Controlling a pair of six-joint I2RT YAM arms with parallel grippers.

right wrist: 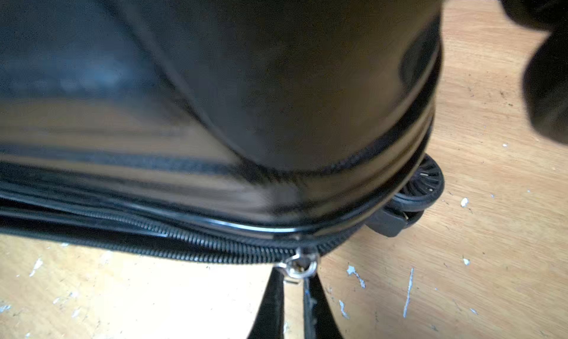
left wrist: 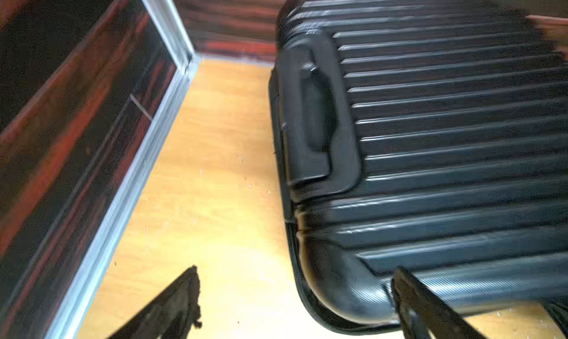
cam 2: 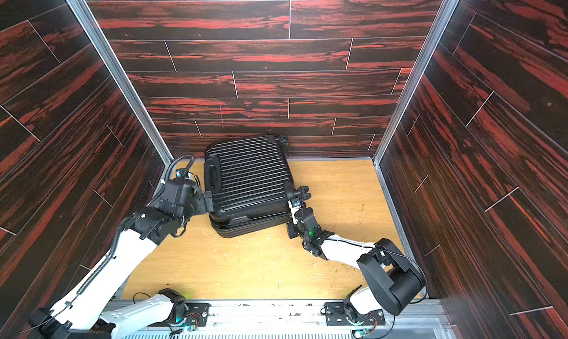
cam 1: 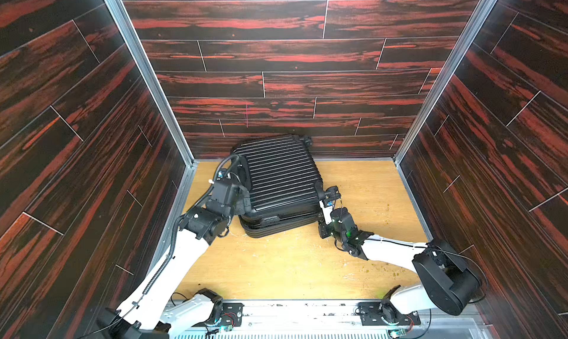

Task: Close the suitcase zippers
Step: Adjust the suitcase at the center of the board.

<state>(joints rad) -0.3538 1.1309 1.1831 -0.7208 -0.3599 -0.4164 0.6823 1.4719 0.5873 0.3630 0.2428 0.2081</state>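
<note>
Pinching the zipper pull point(right wrist: 297, 266), right jaws are closed; left jaws gape wide, empty.

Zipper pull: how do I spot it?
Find the black ribbed suitcase on the wooden floor, then its corner by the wheel nearest the right hand. The zipper pull hangs there, the only shiny silver bit on the black track.

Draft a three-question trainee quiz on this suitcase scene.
1. True or false: the small black ribbed hard-shell suitcase lies with a ribbed shell facing up on the light wooden tabletop.
2. The jaws of the right gripper pinch: A a padlock, B the small silver zipper pull, C a luggage tag.
3. Fill in: the jaws of the left gripper stand ____.
Key: 1 true; 2 B; 3 open.
</note>
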